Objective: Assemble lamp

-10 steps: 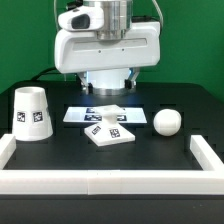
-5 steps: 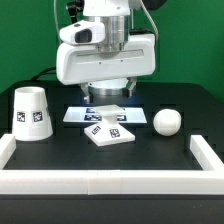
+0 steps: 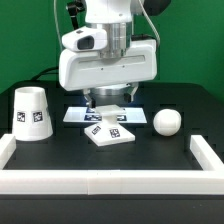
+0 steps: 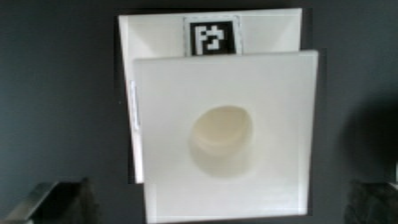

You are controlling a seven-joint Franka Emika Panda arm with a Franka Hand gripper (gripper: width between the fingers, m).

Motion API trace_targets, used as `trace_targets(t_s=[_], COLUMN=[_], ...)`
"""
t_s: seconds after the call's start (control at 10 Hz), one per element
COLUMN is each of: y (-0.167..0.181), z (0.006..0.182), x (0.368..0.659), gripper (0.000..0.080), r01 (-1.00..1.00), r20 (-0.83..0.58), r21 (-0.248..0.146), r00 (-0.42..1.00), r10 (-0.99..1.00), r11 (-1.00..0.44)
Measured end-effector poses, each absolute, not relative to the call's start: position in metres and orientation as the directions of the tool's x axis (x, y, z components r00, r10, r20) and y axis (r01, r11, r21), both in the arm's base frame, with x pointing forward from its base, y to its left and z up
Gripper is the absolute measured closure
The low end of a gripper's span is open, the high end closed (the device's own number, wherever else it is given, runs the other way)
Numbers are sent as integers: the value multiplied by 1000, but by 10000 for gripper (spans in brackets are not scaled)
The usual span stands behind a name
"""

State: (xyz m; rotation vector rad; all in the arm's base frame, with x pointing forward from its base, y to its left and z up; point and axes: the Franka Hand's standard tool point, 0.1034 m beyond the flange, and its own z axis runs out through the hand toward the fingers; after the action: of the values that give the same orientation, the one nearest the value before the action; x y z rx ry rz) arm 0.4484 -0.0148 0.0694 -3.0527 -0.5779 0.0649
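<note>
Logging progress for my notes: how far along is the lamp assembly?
Nothing looks joined yet. The base, bulb and shade sit apart on the table. In hand: the open gripper hovers over the base, holding nothing. Left: fitting the bulb into the base, then adding the shade.

Black tabletop [image 3: 60, 150] carries the shade [image 3: 31, 113] at frame left, base [image 3: 110, 131] centre, bulb [image 3: 166, 122] right, marker board [image 3: 76, 114] just above the base.

On the worktop [image 3: 60, 160], the base [image 3: 110, 132] lies at centre, at the near side of the marker board [image 3: 75, 115] and beneath the gripper [image 3: 108, 99], the shade [image 3: 32, 113] standing well apart at the exterior view's left, the bulb [image 3: 167, 122] near at its right.
</note>
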Motion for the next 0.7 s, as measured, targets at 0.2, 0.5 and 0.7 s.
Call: trace_targets(t_s=[0.2,0.5,0.7], y=[-17,-17,-17], z=[64,56,53], x=[447,444,443], gripper=[100,100,100], r01=[372,371,370], r20=[-39,-44,-47], r21=[-44,-47,-48], r00=[927,927,927], r10=[374,373,372], r11=[-927,-928,-928])
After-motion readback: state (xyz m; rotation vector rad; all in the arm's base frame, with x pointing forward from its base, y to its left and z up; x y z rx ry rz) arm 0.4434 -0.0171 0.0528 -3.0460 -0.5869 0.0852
